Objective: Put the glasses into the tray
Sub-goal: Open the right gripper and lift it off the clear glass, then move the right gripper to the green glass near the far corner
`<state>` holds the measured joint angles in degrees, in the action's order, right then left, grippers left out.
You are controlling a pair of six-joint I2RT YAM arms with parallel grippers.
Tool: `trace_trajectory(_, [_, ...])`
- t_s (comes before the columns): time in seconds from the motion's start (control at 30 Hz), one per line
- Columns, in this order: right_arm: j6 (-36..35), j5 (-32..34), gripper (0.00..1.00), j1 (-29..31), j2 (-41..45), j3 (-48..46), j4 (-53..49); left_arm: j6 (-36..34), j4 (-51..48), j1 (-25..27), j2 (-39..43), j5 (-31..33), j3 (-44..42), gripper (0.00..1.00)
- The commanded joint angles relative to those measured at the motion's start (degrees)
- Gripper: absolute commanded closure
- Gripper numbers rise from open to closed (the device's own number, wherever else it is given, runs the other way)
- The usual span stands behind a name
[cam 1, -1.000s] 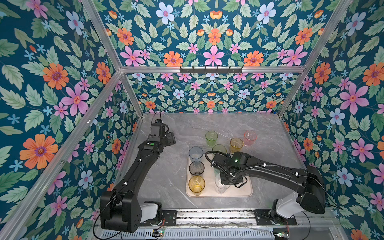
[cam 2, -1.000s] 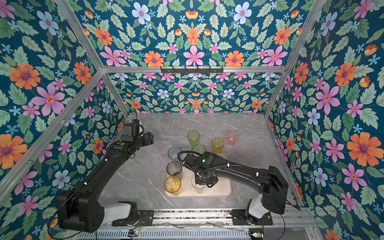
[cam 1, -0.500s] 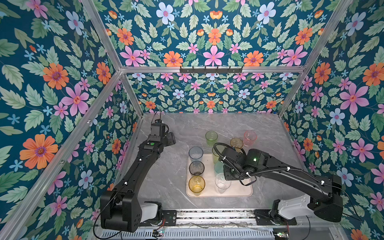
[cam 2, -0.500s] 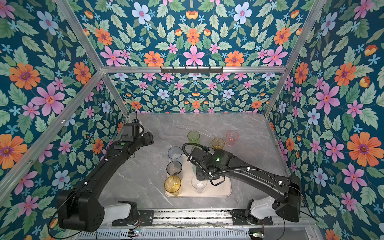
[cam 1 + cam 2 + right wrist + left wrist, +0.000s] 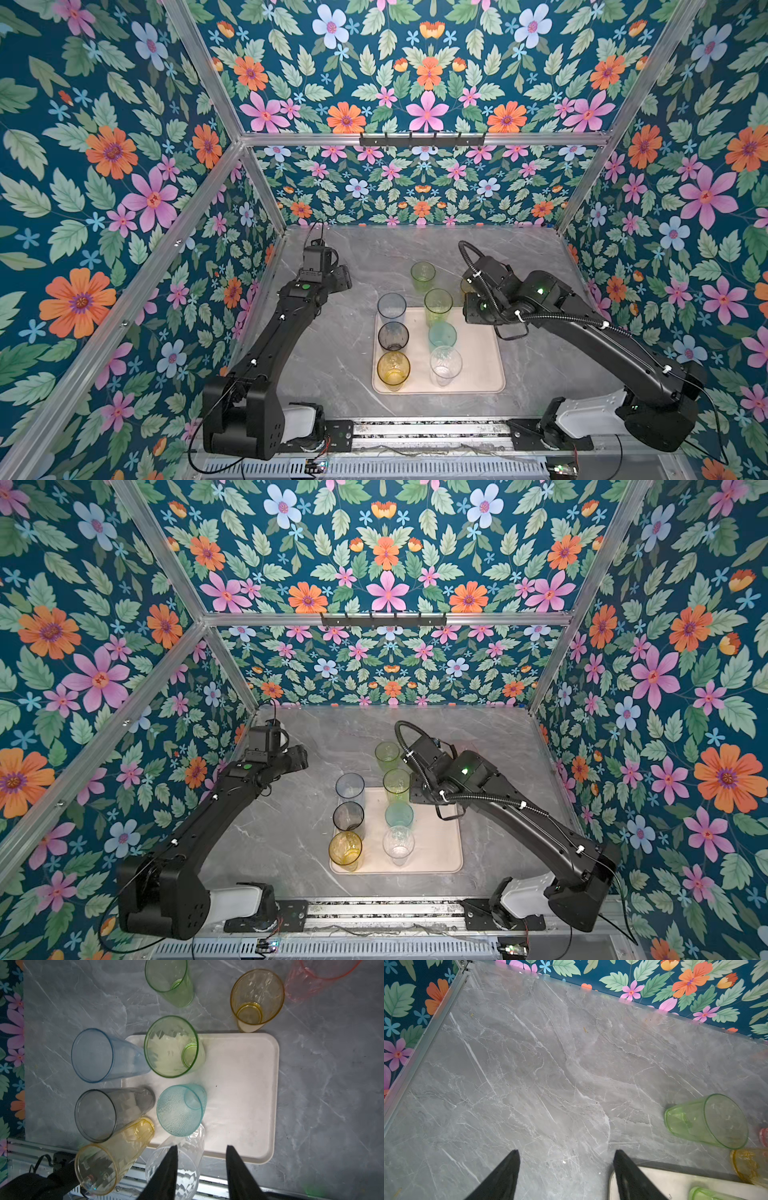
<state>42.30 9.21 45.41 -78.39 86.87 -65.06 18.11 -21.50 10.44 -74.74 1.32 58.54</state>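
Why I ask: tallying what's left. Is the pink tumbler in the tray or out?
Out: the pink tumbler stands on the marble table, apart from the tray.

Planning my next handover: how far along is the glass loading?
Done: six translucent tumblers stand on the flat beige tray. In hand: nothing; left pincer and right pincer open, empty. Remaining: short green tumbler, amber tumbler and pink tumbler on the grey marble table.

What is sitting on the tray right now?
Six tumblers in two rows: blue, grey, yellow; green, teal, clear. The tray's other half is bare. The right arm covers its far corner in both top views.
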Motion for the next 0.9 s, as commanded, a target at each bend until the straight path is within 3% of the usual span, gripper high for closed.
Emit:
trace_trajectory(0.0, [-5.9, 1.4, 0.60, -1.9, -1.1, 2.7, 2.0, 0.1, 0.8, -0.1, -0.1, -0.6, 0.2, 0.26])
trace_trajectory(0.2, [-10.1, 1.0, 0.60, -7.5, -7.4, 11.7, 1.3, -0.1, 0.8, -0.1, 0.5, -0.1, -0.1, 0.26])
trace_trajectory(0.87, [-17.2, -0.5, 0.60, -12.3, -31.3, 36.6, -2.5, -0.6, 0.6, -0.1, 0.6, 0.5, -0.2, 0.26])
